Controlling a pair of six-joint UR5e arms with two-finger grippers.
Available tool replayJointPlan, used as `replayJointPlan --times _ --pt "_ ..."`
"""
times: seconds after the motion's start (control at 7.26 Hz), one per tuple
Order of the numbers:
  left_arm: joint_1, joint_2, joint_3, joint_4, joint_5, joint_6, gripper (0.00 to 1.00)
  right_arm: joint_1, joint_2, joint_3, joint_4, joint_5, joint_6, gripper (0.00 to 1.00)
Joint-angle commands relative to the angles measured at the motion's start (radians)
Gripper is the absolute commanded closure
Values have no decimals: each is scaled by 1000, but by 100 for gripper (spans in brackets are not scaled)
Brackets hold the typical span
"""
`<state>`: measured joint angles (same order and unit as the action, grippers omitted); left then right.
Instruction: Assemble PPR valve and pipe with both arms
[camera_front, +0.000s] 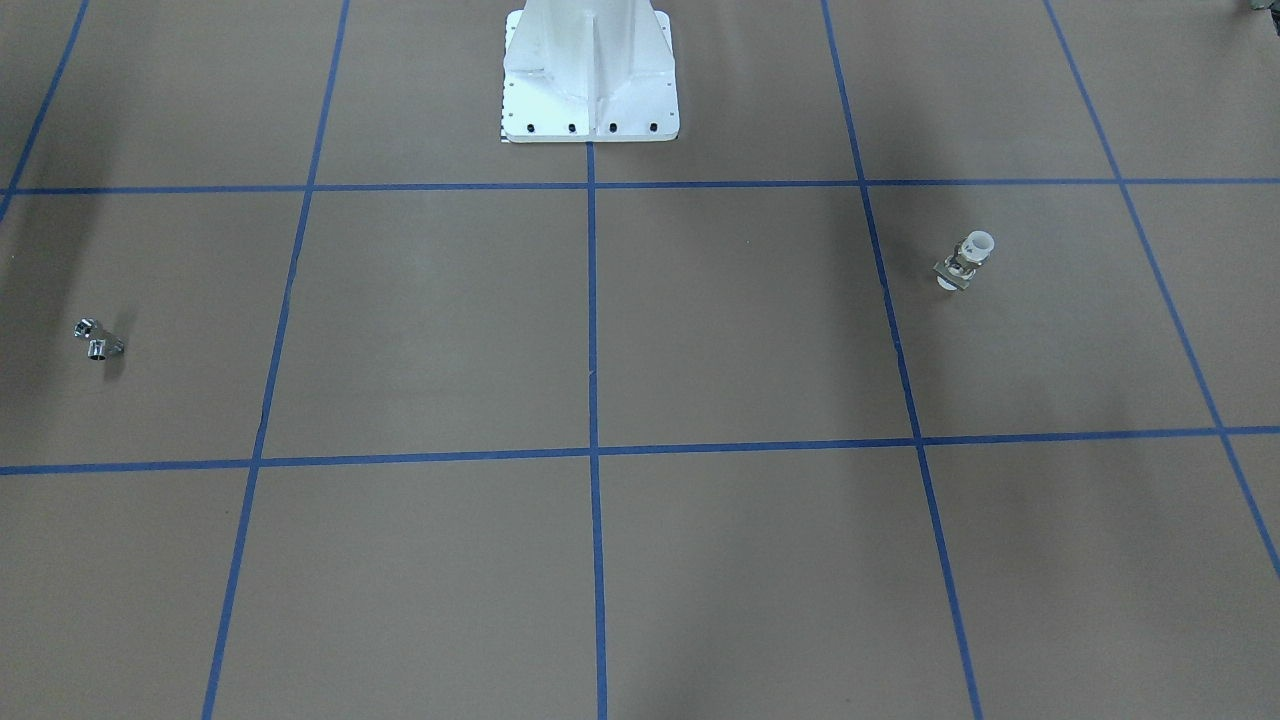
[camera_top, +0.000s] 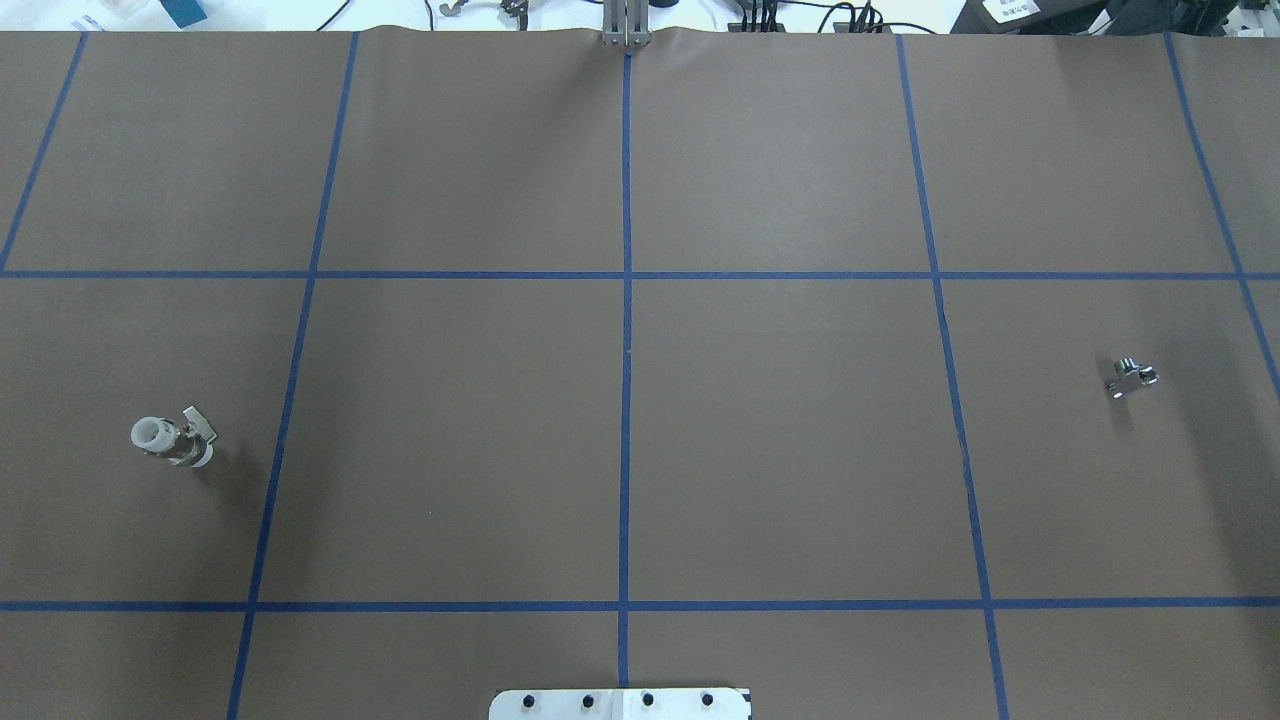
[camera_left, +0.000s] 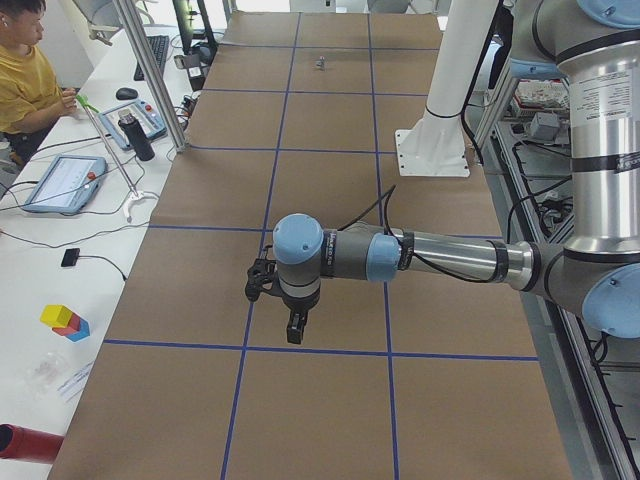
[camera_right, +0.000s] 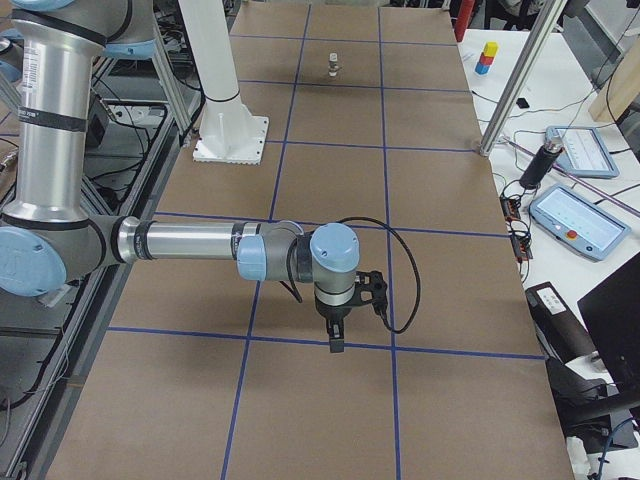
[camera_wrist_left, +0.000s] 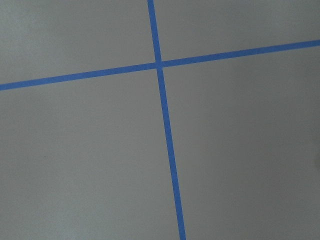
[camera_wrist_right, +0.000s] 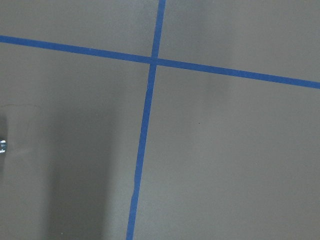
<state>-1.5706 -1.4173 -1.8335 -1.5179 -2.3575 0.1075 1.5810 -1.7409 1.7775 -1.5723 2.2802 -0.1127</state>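
Starting at the PPR valve (camera_top: 172, 440): standing on end on the robot's left side of the table (camera_top: 800, 450), handle jutting sideways. Then across to the pipe (camera_top: 1130, 376): lying well apart on the right side, probably laid out so as to give each arm one part. Higher up, seen only from the table's ends: left gripper (camera_left: 296, 328) and right gripper (camera_right: 336, 338), pointing down, holding neither part; how far open, cannot tell. Round about: blue tape lines (camera_top: 626, 300), white pedestal base (camera_front: 590, 80). Judged unobstructed for either reach.
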Motion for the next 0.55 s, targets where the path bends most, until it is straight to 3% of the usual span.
replayJointPlan --times 0.0,0.41 --pt "0 4 -3 -4 -2 -3 0 1 -3 2 0 1 -4 0" --pt "1 3 0 -7 -2 0 0 -1 -12 -4 0 -8 -4 0"
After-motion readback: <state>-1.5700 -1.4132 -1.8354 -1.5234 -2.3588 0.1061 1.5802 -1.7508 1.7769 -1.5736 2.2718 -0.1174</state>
